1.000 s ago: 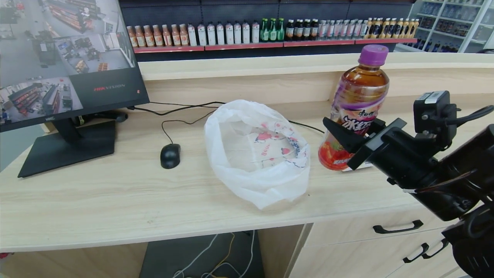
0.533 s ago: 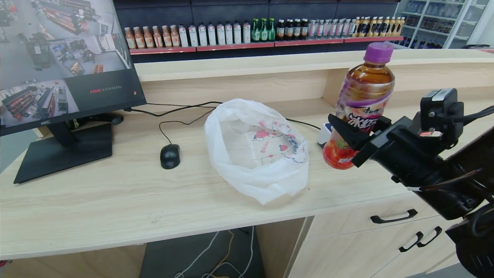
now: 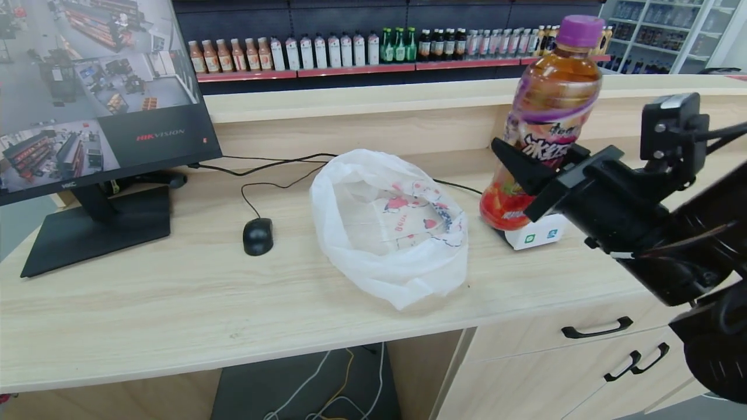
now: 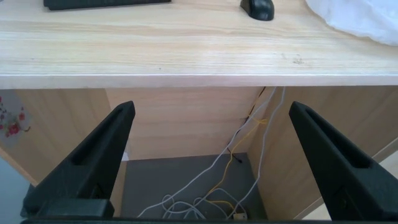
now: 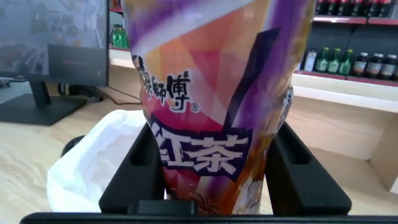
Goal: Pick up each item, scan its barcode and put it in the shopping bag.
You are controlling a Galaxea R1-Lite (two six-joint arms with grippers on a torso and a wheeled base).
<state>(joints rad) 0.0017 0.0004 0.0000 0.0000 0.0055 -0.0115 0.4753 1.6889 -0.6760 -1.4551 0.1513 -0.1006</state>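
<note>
Over the white scanner (image 3: 534, 236), right hand (image 3: 534, 153) pinches the tilted bottle (image 3: 551, 87); left hand (image 4: 211, 112) spread.

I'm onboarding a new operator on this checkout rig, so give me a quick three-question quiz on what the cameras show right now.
1. Fill in the blank: the right gripper is shut on a purple-capped ____.
2. True or false: the shopping bag sits on the counter with its mouth open.
3. Multiple choice: the left gripper is A) open, holding nothing; B) shut, holding nothing; C) shut on the shopping bag.

Key: 1 bottle; 2 true; 3 A.
</note>
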